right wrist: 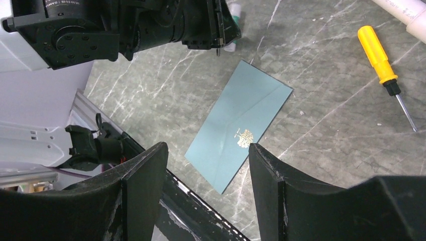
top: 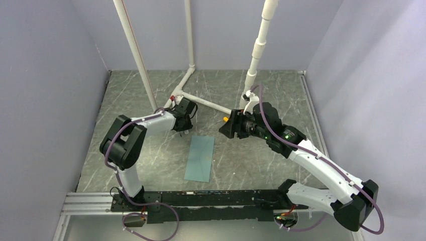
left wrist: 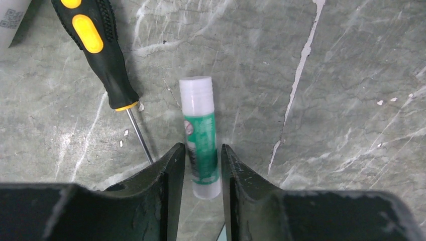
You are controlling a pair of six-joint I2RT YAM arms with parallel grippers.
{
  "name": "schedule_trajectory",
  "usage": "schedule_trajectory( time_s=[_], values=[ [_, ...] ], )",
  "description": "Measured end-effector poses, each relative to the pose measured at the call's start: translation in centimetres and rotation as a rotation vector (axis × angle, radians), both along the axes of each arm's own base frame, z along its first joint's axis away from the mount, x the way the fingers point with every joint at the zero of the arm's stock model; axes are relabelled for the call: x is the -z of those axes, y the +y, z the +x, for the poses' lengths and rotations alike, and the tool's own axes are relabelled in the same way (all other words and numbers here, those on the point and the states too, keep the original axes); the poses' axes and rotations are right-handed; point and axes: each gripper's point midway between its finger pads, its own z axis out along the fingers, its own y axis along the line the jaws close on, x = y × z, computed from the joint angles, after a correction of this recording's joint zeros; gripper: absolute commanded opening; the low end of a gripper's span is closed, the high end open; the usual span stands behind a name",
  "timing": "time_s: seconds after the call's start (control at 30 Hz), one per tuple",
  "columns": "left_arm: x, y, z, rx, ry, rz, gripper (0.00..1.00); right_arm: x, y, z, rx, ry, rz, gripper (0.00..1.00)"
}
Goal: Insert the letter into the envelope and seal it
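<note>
Envelope (top: 199, 158), a pale teal-blue paper rectangle, lies flat on the grey marbled table (top: 281, 95) between the two arms, just short of the left claw (left wrist: 201, 150). That claw is set narrow, its black fingers (left wrist: 168, 175) straddling the lower body of a green-labelled glue stick (left wrist: 200, 135) with a cloudy white cap. The stick lies on the table. Whether the pads still press on it cannot be told.

Just beside the stick lies a black-and-yellow-handled screwdriver (left wrist: 100, 55), its shaft angling toward the left finger.

The step in hand looks like letting go of the glue stick, set back on the table. A good release would open clear of the labelled body, leave the stick at rest, and lift straight up so the screwdriver is not nudged.

The right claw (right wrist: 206, 150) hangs part open and empty above the envelope, whose flap is folded down under a small gold emblem.

No letter shows anywhere. Whether it sits inside the envelope, and whether the flap is stuck, stays hidden.
</note>
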Motion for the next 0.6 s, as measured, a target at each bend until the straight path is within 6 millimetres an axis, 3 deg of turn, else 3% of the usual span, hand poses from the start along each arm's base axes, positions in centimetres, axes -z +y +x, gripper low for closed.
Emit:
schedule_trajectory(
  time_s=[0.23,0.3,0.33,0.37,0.4,0.6],
  values=[
    [-0.5,0.2,-0.4,0.031,0.007,0.017,0.68,0.1,0.1,-0.1,-0.006,0.006,0.001,0.65],
    [-2.0,0.0,-0.6,0.050,-0.008,0.004,0.90,0.3,-0.1,-0.2,-0.003,0.015,-0.009,0.68],
    [-3.0,-0.1,-0.6,0.061,-0.021,-0.005,0.92,0.5,-0.2,-0.3,0.001,0.022,-0.016,0.70],
    [-4.6,-0.3,-0.7,0.072,-0.050,-0.027,0.93,0.8,-0.4,-0.3,0.008,0.030,-0.025,0.90],
    [-6.2,-0.5,-0.7,0.084,-0.080,-0.044,0.93,1.2,-0.7,-0.3,0.021,0.041,-0.041,0.98],
    [-18.5,-1.4,-3.0,0.169,-0.297,-0.203,0.93,2.7,-3.0,-0.2,0.127,0.107,-0.147,1.00]
  ],
)
